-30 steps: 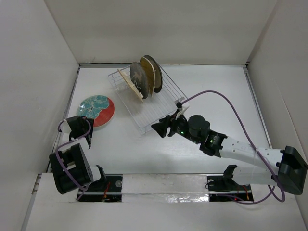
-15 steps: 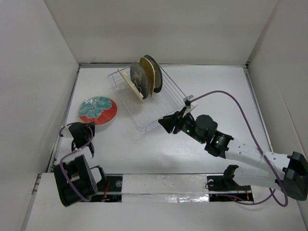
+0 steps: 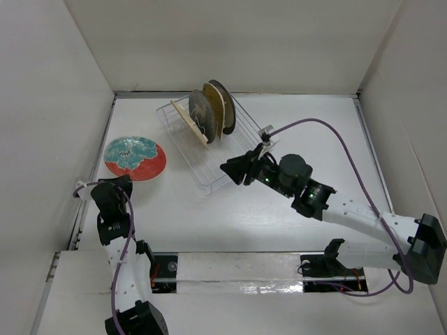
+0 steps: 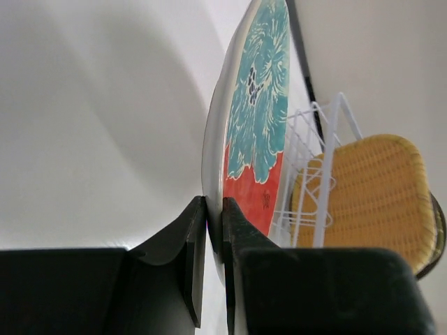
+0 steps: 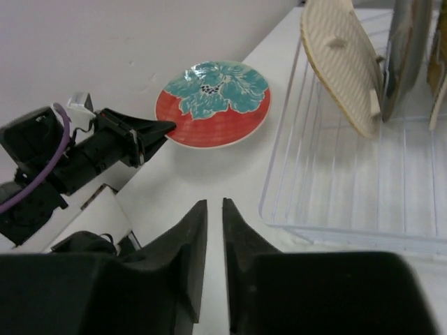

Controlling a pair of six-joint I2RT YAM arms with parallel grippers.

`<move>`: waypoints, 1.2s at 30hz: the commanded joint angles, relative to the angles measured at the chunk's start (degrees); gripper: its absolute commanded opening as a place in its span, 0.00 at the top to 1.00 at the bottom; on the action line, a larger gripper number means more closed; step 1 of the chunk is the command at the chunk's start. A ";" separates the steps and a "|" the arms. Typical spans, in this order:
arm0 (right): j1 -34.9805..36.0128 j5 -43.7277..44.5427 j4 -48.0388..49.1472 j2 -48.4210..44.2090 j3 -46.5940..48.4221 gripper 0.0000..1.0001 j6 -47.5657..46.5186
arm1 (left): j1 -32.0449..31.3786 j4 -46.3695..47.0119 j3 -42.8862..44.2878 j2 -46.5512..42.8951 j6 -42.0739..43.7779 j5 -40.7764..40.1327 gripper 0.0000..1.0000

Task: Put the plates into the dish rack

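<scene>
Red-and-teal round plate [image 4: 255, 118] in the left end effector [image 4: 213, 209], clamped at the near rim between both black fingers [image 4: 195, 265], one on the white underside, the other on the patterned face. Seen from above, out at the left of the white worktop [image 3: 314, 132], close to the side wall [image 3: 49, 139] and well apart from the dish rack [image 3: 234, 150]. Cannot tell whether lifted clear of the worktop or resting on it by the far edge.

Right end effector [image 5: 214, 206] almost closed: only a thin slit between the fingertips, nothing in it, nothing touched. Poised over bare worktop just beside the near corner of the rack, pointing toward the red-and-teal plate.

In the rack, four plates upright on edge in the dividers at the far end. Nearest the front, the yellow woven fan-shaped plate [image 5: 342, 63], leaning, pale underside with small feet toward the right wrist camera. Behind it the dark plate with the pale deer pattern [image 3: 201, 115], then the yellow woven square plate [image 3: 215, 105], then the dark-rimmed plate [image 3: 229, 112] at the back.
</scene>
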 commanded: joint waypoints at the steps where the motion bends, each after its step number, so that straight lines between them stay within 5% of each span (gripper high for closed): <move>1: -0.23 -5.77 1.83 3.58 6.48 0.50 0.20 | -0.13 8.15 8.75 -3.38 0.97 4.80 1.00; 4: -0.23 -7.97 0.44 9.38 12.00 0.22 0.20 | -2.24 9.21 11.02 -3.39 2.02 8.67 1.00; 7: -0.75 -9.37 -0.01 15.18 16.84 0.11 0.37 | -3.63 7.20 15.86 -2.78 4.21 13.23 1.00; 18: -12.34 -15.26 -9.49 30.22 33.20 0.06 -2.70 | -12.44 4.11 25.35 -2.95 10.81 26.25 1.00; 26: -16.04 -21.76 -9.86 34.97 33.92 0.04 -2.62 | -14.81 5.78 26.41 -2.42 10.38 32.23 1.00; 31: -16.05 -38.60 0.50 37.69 31.72 0.22 0.72 | -14.81 11.82 24.14 -1.19 8.45 38.37 1.00; 33: -15.43 -42.59 3.05 38.40 30.76 0.42 1.77 | -14.81 14.30 23.08 -0.84 6.78 40.14 1.00; 34: -15.43 -45.65 7.24 38.40 29.88 0.62 3.69 | -14.81 13.87 23.16 -0.75 7.03 40.23 1.00; 36: -15.43 -48.13 11.75 37.53 27.17 0.80 5.81 | -14.81 12.90 23.86 -0.57 8.35 39.80 1.00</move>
